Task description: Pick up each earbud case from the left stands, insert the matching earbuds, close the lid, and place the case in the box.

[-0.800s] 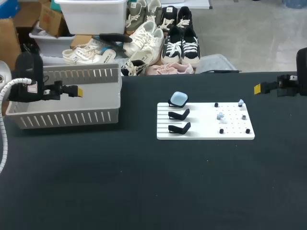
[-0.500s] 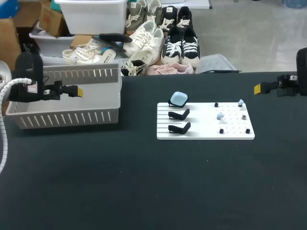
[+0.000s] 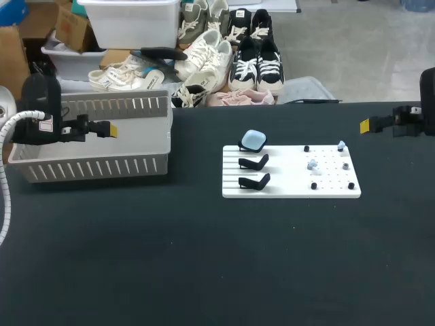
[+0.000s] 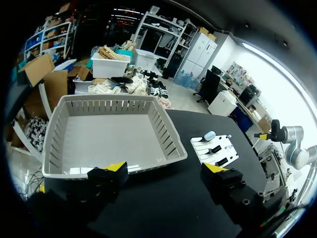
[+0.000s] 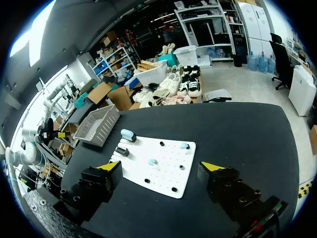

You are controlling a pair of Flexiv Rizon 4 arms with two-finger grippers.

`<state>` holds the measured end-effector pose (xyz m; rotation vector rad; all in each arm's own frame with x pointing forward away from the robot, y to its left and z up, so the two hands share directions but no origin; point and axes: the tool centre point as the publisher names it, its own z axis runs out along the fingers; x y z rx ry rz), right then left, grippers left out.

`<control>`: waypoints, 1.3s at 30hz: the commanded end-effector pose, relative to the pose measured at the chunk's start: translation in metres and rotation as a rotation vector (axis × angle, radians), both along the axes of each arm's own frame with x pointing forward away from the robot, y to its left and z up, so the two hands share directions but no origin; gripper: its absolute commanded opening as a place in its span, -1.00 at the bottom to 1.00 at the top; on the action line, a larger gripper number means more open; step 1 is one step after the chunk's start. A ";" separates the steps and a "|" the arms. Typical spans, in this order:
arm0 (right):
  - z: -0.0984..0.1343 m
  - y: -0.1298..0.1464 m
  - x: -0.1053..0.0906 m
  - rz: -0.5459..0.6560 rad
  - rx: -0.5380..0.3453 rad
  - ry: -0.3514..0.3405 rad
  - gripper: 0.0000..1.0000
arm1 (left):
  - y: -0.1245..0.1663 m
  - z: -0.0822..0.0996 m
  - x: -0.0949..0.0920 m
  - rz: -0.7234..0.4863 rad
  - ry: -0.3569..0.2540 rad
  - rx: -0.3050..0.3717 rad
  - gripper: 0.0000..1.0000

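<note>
The blue case (image 3: pixel 253 140) sits on the rearmost stand (image 3: pixel 245 146) of the white board (image 3: pixel 292 191), with pale earbuds (image 3: pixel 312 165) near it on the same board. Over the box (image 3: pixel 88 165) the left claw (image 4: pixel 165 168) hangs spread and empty. The right claw (image 5: pixel 160 166), also spread and empty, is well apart from the board.

Table (image 3: pixel 204 272): black, matte, wide; far edge straight against the floor.
Floor (image 3: pixel 340 47): pale grey, smooth; strewn near the table with shoes (image 3: pixel 253 58) and cardboard boxes (image 4: pixel 42 69).
Shelving (image 5: pixel 208 25): tall metal racks along the far side, loaded with boxes.
Cabinets (image 5: pixel 255 17): white, tall, just beside the racks.
Ceiling (image 5: pixel 99 22): dark.
Light: bright white band (image 4: pixel 277 64) overhead, in the left wrist view.
</note>
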<state>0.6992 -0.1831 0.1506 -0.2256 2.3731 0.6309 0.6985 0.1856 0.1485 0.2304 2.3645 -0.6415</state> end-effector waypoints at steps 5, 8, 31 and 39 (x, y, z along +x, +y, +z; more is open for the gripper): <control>-0.001 -0.002 0.001 0.006 0.004 0.000 1.00 | -0.003 0.004 0.003 -0.060 -0.041 0.026 1.00; -0.001 -0.002 0.001 0.006 0.004 0.000 1.00 | -0.012 0.010 0.008 -0.175 -0.148 0.099 1.00; -0.001 -0.002 0.001 0.006 0.004 0.000 1.00 | -0.137 0.059 0.074 -1.013 -0.608 0.279 1.00; -0.001 -0.002 0.001 0.006 0.004 0.000 1.00 | -0.150 0.051 0.081 -0.984 -0.573 0.304 1.00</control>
